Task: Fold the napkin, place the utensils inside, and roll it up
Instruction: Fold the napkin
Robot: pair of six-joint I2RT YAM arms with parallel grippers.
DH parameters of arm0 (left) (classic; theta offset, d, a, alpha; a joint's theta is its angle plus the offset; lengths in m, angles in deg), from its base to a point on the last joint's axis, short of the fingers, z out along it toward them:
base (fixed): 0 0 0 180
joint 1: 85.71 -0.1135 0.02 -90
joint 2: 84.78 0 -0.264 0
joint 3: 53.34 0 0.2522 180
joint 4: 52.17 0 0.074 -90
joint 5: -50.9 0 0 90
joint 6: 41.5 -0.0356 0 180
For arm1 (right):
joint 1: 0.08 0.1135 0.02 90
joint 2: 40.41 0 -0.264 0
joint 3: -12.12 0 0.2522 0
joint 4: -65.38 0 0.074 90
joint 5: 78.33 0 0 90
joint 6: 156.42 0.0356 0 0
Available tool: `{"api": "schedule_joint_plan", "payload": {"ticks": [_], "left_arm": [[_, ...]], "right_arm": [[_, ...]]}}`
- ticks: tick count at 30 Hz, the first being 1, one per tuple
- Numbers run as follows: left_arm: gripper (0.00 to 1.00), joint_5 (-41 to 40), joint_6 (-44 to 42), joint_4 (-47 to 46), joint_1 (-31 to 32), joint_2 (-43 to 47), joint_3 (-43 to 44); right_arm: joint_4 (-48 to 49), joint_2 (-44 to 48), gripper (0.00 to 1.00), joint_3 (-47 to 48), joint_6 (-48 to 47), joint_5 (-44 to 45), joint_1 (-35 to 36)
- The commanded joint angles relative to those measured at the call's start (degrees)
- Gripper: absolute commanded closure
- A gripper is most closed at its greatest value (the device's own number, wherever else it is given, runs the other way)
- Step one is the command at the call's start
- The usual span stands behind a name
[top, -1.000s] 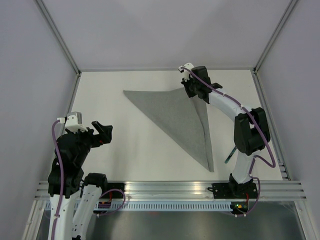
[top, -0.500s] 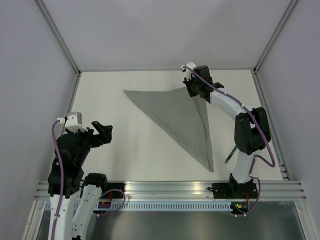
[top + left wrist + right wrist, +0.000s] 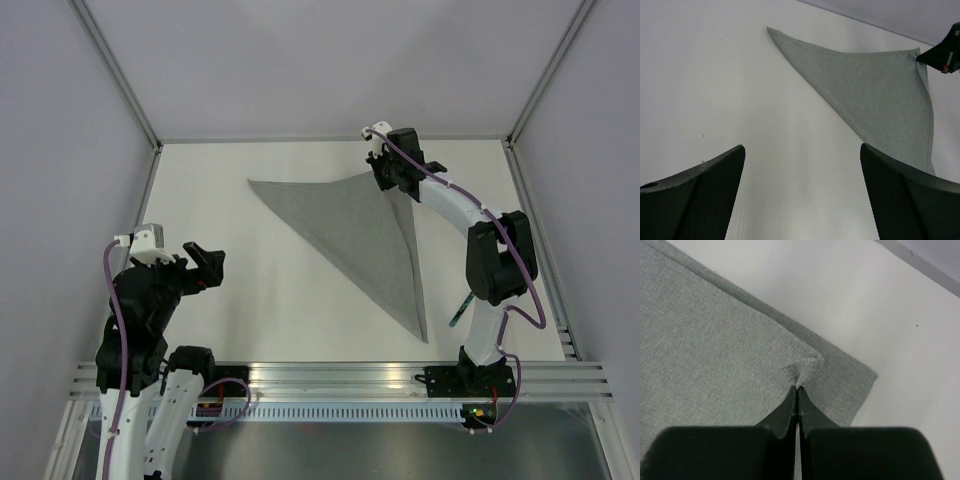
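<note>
Grey fabric is being pinched by the right gripper (image 3: 797, 390): its two fingers are being pressed together on a small puckered tuck at the upper layer's corner of the napkin (image 3: 370, 235), which is lying folded into a triangle on the white table (image 3: 250, 300). The right arm is being held stretched far forward, its wrist bent down onto the cloth's far corner; the rest of the napkin is spreading leftward and nearward from the fingertips. A thin teal-dark utensil (image 3: 461, 310) is lying beside that arm's base, well behind the gripper. The left arm is being held folded close to its base, the left gripper (image 3: 205, 263) spread wide above bare table, the napkin well apart ahead of it.
</note>
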Motion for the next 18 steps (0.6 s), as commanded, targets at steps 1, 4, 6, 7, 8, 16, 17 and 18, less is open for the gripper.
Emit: {"api": "schedule_joint_plan", "payload": {"ticks": [1,4,6,7,8,16,17,18], "left_arm": [[0.0,-0.09,-0.74,-2.8,-0.2,-0.65,-0.18],[0.0,-0.09,-0.74,-2.71,-0.2,-0.74,-0.18],[0.0,-0.18,-0.74,-2.8,-0.2,-0.74,-0.18],[0.0,-0.18,-0.74,-2.72,-0.2,-0.74,-0.18],[0.0,-0.18,-0.74,-2.71,-0.29,-0.74,-0.18],[0.0,0.0,-0.74,-2.8,-0.2,-0.82,-0.18],[0.0,-0.09,-0.74,-2.8,-0.2,-0.82,-0.18],[0.0,-0.09,-0.74,-2.72,-0.2,-0.82,-0.18]], "right_arm": [[0.33,-0.57,1.0,3.09,-0.51,0.97,-0.7],[0.24,-0.66,1.0,3.35,-0.51,1.06,-0.96],[-0.02,-0.75,1.0,3.44,-0.77,1.06,-0.96],[0.07,-0.83,1.0,3.44,-0.78,1.14,-0.96],[-0.02,-0.84,1.0,3.44,-0.69,1.14,-1.05],[0.15,-0.84,1.0,3.17,-0.87,1.14,-1.49],[0.16,-0.75,1.0,3.09,-0.95,1.14,-1.57],[0.16,-0.75,0.99,3.0,-0.95,1.14,-1.58]]}}
